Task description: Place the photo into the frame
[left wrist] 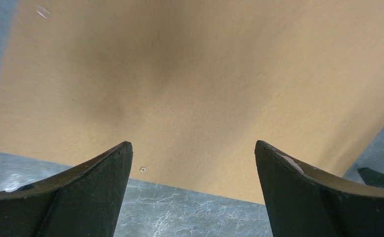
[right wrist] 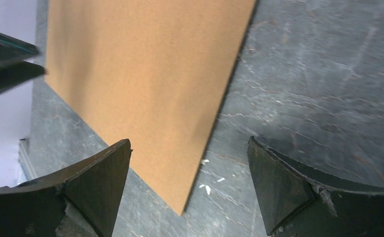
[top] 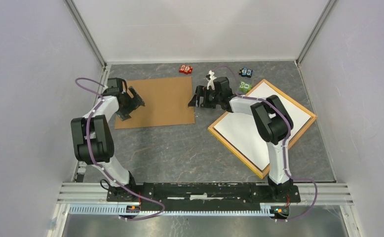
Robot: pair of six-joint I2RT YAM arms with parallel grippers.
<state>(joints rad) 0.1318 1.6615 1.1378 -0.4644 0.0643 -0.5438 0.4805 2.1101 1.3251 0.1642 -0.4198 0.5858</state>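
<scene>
1. While both grippers stand with jaws apart and empty, note their positions. The left gripper (top: 131, 103) hangs over the left edge of the brown board (top: 160, 101). The right gripper (top: 196, 98) sits just off the board's right edge, between the board and the frame (top: 238, 150).
2. Locate the frame flat on the table (top: 180, 148), right of centre and turned diagonally.
3. A white sheet (top: 244, 133) fills the space inside the rails. Judge this to be the inside of the frame, and the brown board to be the photo lying print side down; the printed face is not visible, so you cannot confirm it.
4. Expect the photo to be light, thin and stiff. It will likely keep its shape and slide under a fingertip.
5. Lying flat, the photo offers no raised edge to pinch. Work it from an outer edge on the open table.
6. Expect the frame to be light and stiff. Grip across one thin rail; a push may skid it.
</scene>
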